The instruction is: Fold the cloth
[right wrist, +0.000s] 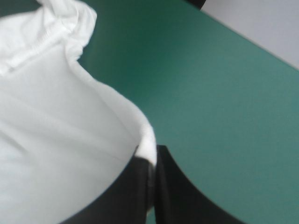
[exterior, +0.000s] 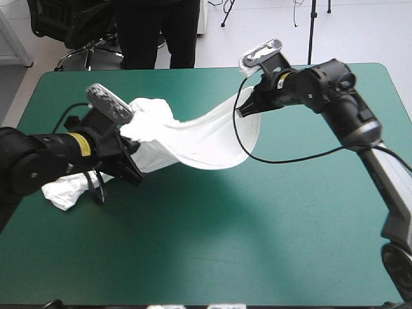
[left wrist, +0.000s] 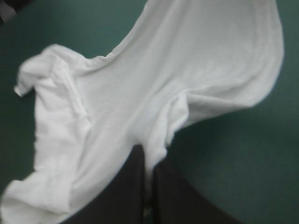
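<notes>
Left gripper [left wrist: 148, 153]: black fingers pressed together, pinching the T-shirt [exterior: 193, 141].
Right gripper [right wrist: 153, 156]: pinching the T-shirt's edge, raised.
T-shirt: slung between both grippers, sagging; one end rests on the teal-green cover [exterior: 257, 225].

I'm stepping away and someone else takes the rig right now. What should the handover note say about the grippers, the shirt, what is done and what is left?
Left gripper: shut on the T-shirt, over the left half of the table.
Right gripper: shut on the T-shirt's other end, nearer the far edge.
T-shirt: lifted, sagging between the two grippers; a loose part trails onto the table under the left arm.
Done: both grasps made, shirt picked up.
Left: lay it out flat, then make the folds; no fold shows yet.
</notes>
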